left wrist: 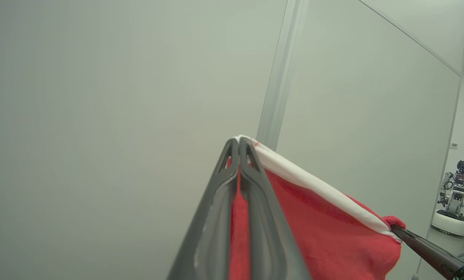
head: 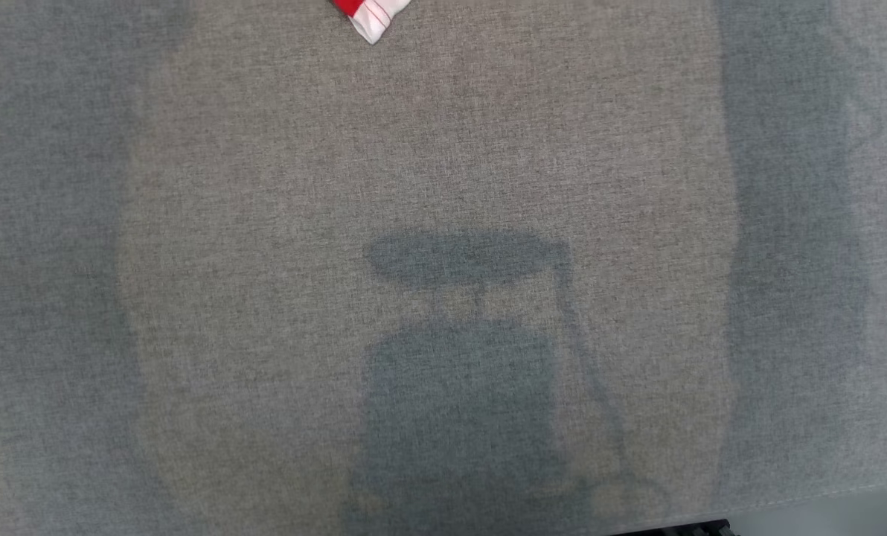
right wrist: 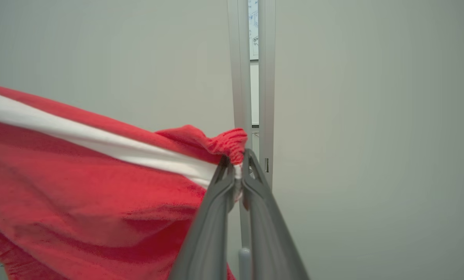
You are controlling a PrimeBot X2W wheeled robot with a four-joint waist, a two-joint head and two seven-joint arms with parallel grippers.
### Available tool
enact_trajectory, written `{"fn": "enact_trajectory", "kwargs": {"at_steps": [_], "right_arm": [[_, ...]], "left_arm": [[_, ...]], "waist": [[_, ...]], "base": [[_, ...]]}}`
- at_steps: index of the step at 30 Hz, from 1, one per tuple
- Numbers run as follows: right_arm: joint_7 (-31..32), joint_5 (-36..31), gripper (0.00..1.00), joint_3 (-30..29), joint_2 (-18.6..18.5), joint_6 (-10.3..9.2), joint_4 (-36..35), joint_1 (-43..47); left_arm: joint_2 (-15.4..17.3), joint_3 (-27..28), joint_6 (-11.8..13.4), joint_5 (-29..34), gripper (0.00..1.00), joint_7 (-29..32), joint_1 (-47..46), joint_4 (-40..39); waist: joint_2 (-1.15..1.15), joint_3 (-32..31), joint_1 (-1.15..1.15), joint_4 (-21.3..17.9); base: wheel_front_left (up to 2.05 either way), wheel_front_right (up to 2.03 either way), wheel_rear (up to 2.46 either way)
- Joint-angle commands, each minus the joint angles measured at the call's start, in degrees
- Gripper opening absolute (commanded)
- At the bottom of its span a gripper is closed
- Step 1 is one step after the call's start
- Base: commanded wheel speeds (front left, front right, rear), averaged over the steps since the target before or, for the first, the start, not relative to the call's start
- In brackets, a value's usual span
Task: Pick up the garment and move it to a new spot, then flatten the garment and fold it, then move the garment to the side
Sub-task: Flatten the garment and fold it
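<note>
Where it hangs stretched between both arms, the soft red knit garment (right wrist: 80,186) shows a white band. The left gripper (left wrist: 239,144) is clenched on a white-edged corner, and the right gripper (right wrist: 238,161) on a bunched ribbed hem (both pinched tight). One cut-off corner dips in at twelve o'clock over the grey woven tabletop (head: 443,149).

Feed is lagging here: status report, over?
Left gripper, right gripper shut on corners of garment. Garment held up, stretched between them. Nothing in the way.
</note>
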Motion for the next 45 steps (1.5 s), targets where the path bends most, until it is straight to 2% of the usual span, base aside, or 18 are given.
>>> {"fn": "enact_trajectory", "kwargs": {"at_steps": [1,7,14,23,27,32,35,36,40,42,43,45], "right_arm": [[-4.1,-2.0,0.0,-1.4,-0.2,-0.12,0.8,-1.2],[-9.9,-4.1,0.0,-4.0,1.2,-0.18,4.0,-2.9],[-12.0,-6.1,0.0,-4.7,3.7,-0.18,9.1,-6.5],[-14.5,-10.4,0.0,-6.4,5.2,-0.18,13.2,-12.8],[-15.0,-11.9,0.0,-4.6,5.3,-0.13,14.0,-12.3],[-15.1,-10.7,0.0,-0.2,3.9,-0.12,14.7,-7.6],[-13.0,-8.1,0.0,2.7,2.6,-0.12,14.1,-3.4],[-10.4,-5.4,0.0,4.8,1.6,-0.12,13.0,-0.1],[-1.6,0.9,0.0,10.7,-1.7,-0.11,7.8,6.5],[0.2,2.4,0.0,11.4,-2.5,-0.11,5.8,8.2],[4.2,4.9,0.0,13.1,-4.4,-0.11,1.3,11.9],[8.0,6.8,0.0,13.4,-6.3,-0.11,-3.0,15.9]], "left_arm": [[1.4,0.4,0.1,-0.5,0.0,-3.1,-1.7,-0.1],[2.9,0.2,0.1,-1.3,0.0,-7.0,-3.1,1.4],[3.8,-1.6,0.1,-0.5,0.0,-7.6,-7.4,5.8],[2.2,-1.9,0.1,-0.7,0.0,-8.8,-15.6,9.4],[1.6,-3.8,0.1,-1.8,0.0,-9.3,-15.1,9.5],[4.0,-7.2,0.1,-4.1,0.0,-9.8,-9.1,8.0],[5.5,-8.2,0.1,-6.2,0.0,-10.0,-4.6,6.3],[7.0,-9.3,0.1,-6.9,0.0,-9.8,-0.9,5.1],[9.0,-11.9,0.4,-7.5,0.0,-7.9,6.5,2.5],[9.2,-12.3,0.6,-7.7,0.0,-7.4,8.3,1.8],[9.8,-13.3,1.6,-7.7,0.0,-6.3,11.9,-0.1],[9.9,-14.1,2.8,-8.2,0.0,-5.7,16.0,-2.2]], "waist": [[0.0,1.6,-0.02,-0.1],[0.0,0.7,-0.02,0.3],[0.0,-1.1,-0.02,0.5],[0.0,1.5,-0.02,-0.2],[0.0,4.6,-0.02,0.2],[0.0,6.0,-0.02,0.4],[0.0,5.1,-0.02,0.9],[0.0,3.9,-0.02,1.2],[0.0,1.2,-0.02,2.1],[0.0,0.5,-0.02,2.3],[0.0,-1.0,-0.02,2.5],[0.0,-2.9,-0.02,3.0]], "base": [[0.0,0.0,0.0],[0.0,0.0,0.0],[0.0,0.0,0.0],[0.0,0.0,0.0],[0.0,0.0,0.0],[0.0,0.0,0.0],[0.0,0.0,0.0],[0.0,0.0,0.0],[0.0,0.0,0.0],[0.0,0.0,0.0],[0.0,0.0,0.0],[0.0,0.0,0.0]]}}
